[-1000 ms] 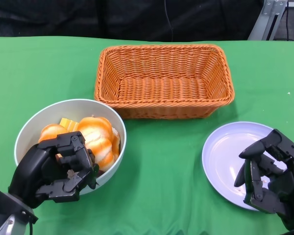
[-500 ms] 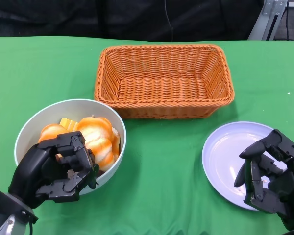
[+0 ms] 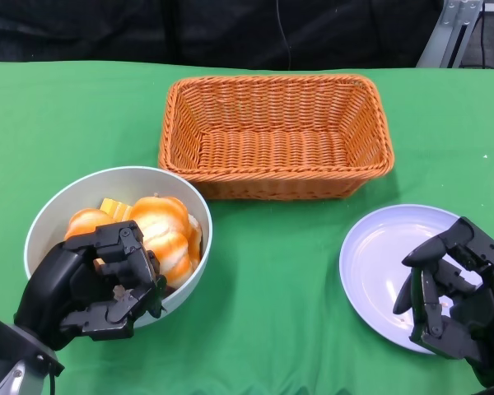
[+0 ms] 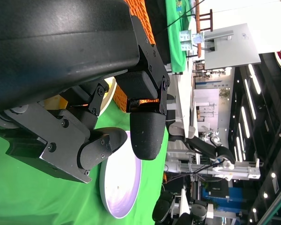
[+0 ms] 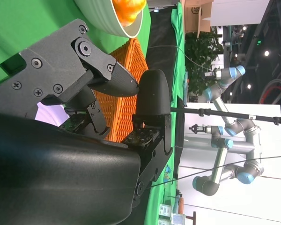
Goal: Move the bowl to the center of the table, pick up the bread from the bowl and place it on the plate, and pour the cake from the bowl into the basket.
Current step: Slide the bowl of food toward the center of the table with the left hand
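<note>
On the green table (image 3: 272, 271), the wicker basket (image 3: 276, 136) sits toward the far edge. The white bowl (image 3: 58, 218) of bread (image 3: 166, 230) and cake (image 3: 114, 206) sits near the left front, the left hand (image 3: 90, 288) curled over its near rim. The plate (image 3: 379, 263) lies near the right front under the empty right hand (image 3: 453, 292), fingers curled but apart.

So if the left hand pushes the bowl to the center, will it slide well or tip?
The bowl looks rigid and round-bottomed, so it probably slides on the green cloth, perhaps with some drag. The bread is heaped above its rim, so a jerk might spill it. The left hand at the near rim could tip it.
</note>
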{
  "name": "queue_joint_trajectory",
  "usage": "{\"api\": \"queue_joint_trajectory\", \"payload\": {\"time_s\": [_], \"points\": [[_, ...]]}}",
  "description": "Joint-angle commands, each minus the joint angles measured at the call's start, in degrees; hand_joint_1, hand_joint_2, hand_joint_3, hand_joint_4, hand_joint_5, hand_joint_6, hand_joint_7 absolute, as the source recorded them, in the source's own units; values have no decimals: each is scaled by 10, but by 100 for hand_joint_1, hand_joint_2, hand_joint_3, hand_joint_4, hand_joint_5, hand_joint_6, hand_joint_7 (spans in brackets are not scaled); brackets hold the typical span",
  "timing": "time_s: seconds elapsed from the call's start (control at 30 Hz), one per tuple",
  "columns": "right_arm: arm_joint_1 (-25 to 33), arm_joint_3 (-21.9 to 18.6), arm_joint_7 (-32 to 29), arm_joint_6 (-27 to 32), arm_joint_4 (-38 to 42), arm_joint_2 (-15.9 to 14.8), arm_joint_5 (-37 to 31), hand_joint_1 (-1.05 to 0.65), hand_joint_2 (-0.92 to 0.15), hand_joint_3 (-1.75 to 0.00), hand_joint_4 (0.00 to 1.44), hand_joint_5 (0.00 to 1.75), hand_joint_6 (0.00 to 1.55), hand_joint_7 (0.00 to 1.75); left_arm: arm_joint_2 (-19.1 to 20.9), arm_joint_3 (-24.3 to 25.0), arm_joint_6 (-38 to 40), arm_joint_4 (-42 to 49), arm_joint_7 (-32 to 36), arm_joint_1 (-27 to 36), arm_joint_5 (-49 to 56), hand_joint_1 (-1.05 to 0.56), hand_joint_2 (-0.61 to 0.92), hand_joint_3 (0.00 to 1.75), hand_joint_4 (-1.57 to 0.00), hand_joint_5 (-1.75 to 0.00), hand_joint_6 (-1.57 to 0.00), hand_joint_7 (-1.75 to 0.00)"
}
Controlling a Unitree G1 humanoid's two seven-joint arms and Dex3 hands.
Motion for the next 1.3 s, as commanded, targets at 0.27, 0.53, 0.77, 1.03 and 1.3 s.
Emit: {"api": "queue_joint_trajectory", "payload": {"time_s": [0.27, 0.53, 0.77, 1.03, 1.3], "points": [[-3, -3, 7, 3, 6, -9, 10, -2, -56, -119, 76, 171, 65, 150, -8, 49, 27, -85, -8, -22, -105, -6, 67, 90, -77, -174, -81, -139], [-9, -5, 11, -1, 16, -6, 16, -2, -57, -117, 76, 169, 66, 147, 4, 91, 101, -115, 3, -48, -172, -10, 74, 77, -75, -172, -84, -130], [-9, -6, 10, -2, 20, -6, 15, 0, -58, -118, 76, 169, 67, 147, 1, 128, 68, -80, 104, -80, -113, -11, 77, 63, -78, -133, -86, -91], [-8, -8, 11, -8, 22, -10, 11, 1, -55, -123, 76, 171, 66, 150, 31, 130, -28, 28, 152, -122, -10, -29, 92, 12, -82, -19, -87, -2], [-7, -11, 6, -25, 28, -13, 0, 1, -55, -124, 77, 171, 65, 151, 94, 94, -138, 172, 204, -153, 133, -61, 92, 23, -32, 0, -38, 0]]}}
